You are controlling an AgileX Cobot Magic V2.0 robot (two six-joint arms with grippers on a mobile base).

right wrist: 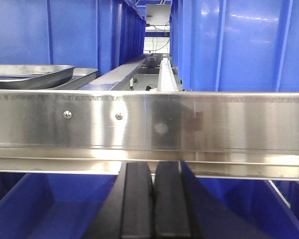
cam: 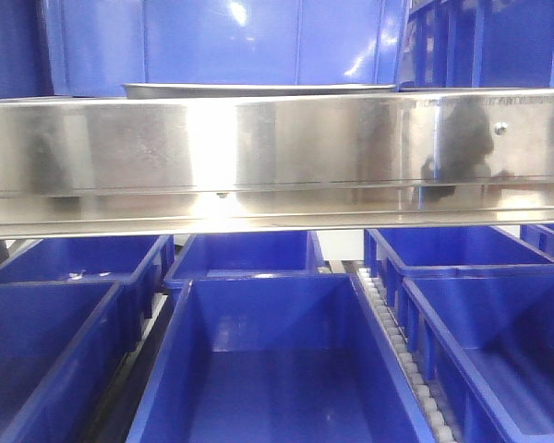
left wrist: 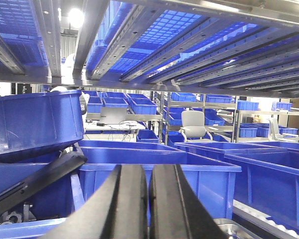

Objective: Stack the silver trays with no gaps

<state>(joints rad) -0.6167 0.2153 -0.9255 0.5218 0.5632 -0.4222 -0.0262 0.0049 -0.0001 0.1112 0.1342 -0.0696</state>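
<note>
Silver trays (right wrist: 32, 75): shiny grey steel, shallow, thin rolled rims; seen edge-on, nested, behind the steel rail (right wrist: 189, 129), beside blue bins (right wrist: 70, 35).
Left claw (left wrist: 149, 199): clenched, empty; a tray corner shows near it.
Right claw (right wrist: 153, 199): clenched, empty, below rail.

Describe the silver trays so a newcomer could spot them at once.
Find the broad mirror-like steel rail with screws. Just above and behind its middle sit the silver trays. They are shallow, grey and thin-rimmed, unlike the deep blue bins behind.
</note>
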